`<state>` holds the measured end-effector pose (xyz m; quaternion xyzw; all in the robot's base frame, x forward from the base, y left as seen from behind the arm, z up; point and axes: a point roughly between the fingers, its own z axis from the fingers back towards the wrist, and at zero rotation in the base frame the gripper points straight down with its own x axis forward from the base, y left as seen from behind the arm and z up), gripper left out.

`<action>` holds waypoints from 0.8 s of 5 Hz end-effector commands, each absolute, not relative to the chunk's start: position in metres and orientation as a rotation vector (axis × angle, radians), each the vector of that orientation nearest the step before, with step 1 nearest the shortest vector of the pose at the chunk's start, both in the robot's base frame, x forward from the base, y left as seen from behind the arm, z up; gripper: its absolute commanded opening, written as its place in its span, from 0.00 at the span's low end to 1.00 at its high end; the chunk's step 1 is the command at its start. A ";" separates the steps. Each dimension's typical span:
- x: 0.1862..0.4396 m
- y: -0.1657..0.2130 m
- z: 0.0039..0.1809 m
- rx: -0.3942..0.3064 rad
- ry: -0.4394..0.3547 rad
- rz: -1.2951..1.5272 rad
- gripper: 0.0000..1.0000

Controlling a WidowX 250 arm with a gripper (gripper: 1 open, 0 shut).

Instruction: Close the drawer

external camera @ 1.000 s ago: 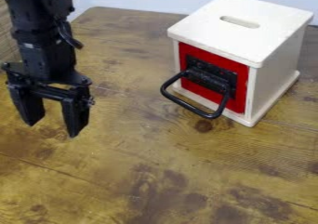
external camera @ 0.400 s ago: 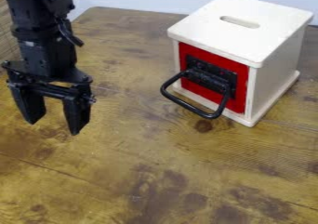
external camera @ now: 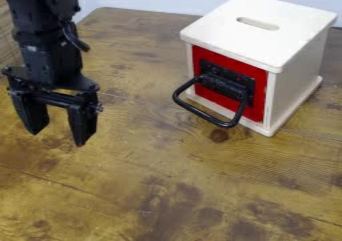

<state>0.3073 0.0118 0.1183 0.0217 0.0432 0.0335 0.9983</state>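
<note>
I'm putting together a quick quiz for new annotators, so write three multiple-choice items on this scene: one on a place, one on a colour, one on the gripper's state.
1. Where in the picture is the wooden box?
A) Lower left
B) Upper right
C) Lower right

2. What colour is the drawer's front panel?
A) Red
B) Blue
C) Green

3. How are the fingers of the gripper?
A) Closed on the handle
B) Pressed together on nothing
C) Apart, with nothing between them

Right letters:
1: B, the pale box stands in the upper right part of the view.
2: A, red shows around the black loop handle and its mount.
3: C, a gap with bare tabletop showing through it parts the two dark fingers.
</note>
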 end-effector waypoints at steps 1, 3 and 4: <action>0.307 0.012 0.137 0.051 0.023 0.059 1.00; 0.309 0.012 0.140 0.052 0.014 0.054 1.00; 0.310 0.012 0.143 0.053 0.007 0.050 1.00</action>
